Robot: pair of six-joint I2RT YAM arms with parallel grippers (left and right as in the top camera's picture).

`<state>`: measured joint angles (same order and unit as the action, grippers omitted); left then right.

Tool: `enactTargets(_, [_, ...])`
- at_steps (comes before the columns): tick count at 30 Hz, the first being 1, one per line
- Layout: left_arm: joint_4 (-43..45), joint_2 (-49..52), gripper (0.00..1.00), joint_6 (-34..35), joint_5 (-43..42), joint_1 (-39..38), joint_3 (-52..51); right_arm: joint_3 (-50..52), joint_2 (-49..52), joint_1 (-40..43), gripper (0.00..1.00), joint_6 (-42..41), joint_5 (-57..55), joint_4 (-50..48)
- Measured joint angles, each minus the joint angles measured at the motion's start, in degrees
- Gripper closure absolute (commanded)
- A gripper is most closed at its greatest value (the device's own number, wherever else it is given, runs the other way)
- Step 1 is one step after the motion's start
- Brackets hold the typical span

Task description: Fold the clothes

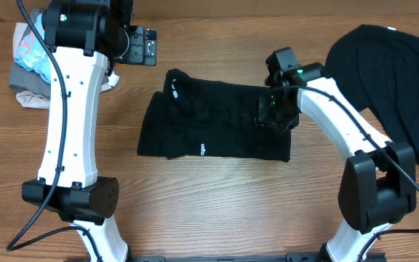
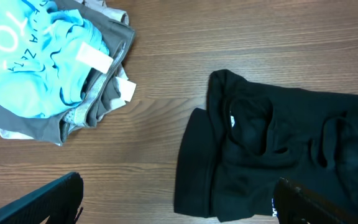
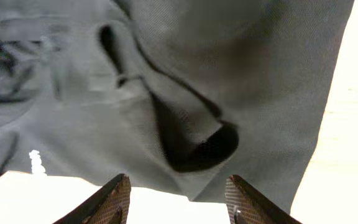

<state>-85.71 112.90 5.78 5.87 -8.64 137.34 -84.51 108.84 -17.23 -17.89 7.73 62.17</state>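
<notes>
Overhead, upper right, the second shirt (image 1: 395, 65) runs off the edge. Upper left, the left arm (image 1: 68, 109) hides part of the bundle (image 1: 25, 74). The logo (image 1: 203, 151) on the folded shirt (image 1: 228, 135) is too small to read.

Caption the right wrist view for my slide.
Open right gripper poised over the creased black shirt, white logo at left.

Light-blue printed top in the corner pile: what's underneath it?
A grey garment shows beneath the light-blue top, a beige one lower. Anything else buried is covered.
</notes>
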Motion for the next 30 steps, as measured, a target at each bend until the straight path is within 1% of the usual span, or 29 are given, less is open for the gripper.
enactTargets(2, [0.11, 0.00, 0.00, 0.02, 0.00, -0.02, 0.00, 2.05, 0.00, 0.00, 0.42, -0.02, -0.63, -1.88])
enactTargets(5, [0.26, 0.00, 0.00, 0.02, -0.02, 0.00, 0.00, 6.36, -0.04, 0.00, 0.43, 0.13, -1.20, -7.50])
enactTargets(7, [0.46, 0.00, 0.00, 0.00, 0.00, 0.00, 0.00, 8.13, -0.04, 0.00, 0.43, 0.39, -1.29, -9.55])
enactTargets(9, [0.50, 0.00, 0.00, -0.02, 0.00, -0.02, 0.00, 9.33, -0.04, -0.02, 0.54, 0.90, -1.14, -10.40])
enactTargets(11, [0.48, 0.00, 0.00, -0.02, 0.00, 0.00, 0.00, 9.60, -0.04, -0.02, 0.70, 1.33, -1.05, -10.71])
enactTargets(13, [0.48, 0.00, 0.00, -0.02, 0.00, 0.00, 0.00, 9.77, -0.04, -0.07, 0.96, 1.86, -0.46, -10.88])
enactTargets(21, [1.03, 0.00, 0.00, -0.22, 0.02, 0.00, 0.00, 9.86, -0.04, -0.85, 0.96, 2.75, 6.27, -10.05])
enactTargets(26, [1.55, 0.00, 0.00, -0.24, 0.02, 0.07, 0.00, 9.68, -0.04, -4.24, 0.96, 2.75, 10.16, -10.05])
enactTargets(27, [1.55, 0.00, 0.00, -0.24, 0.02, 0.11, 0.00, 9.55, -0.04, -5.31, 0.92, 2.73, 10.56, -10.08])
enactTargets(29, [1.55, 0.00, 0.00, -0.24, 0.00, 0.15, 0.00, 9.09, -0.04, -8.24, 0.81, 2.82, 11.56, -10.40])
enactTargets(30, [1.57, 0.00, 0.00, -0.24, 0.00, 0.24, 0.00, 8.94, -0.04, -9.25, 0.77, 2.86, 11.89, -10.69])
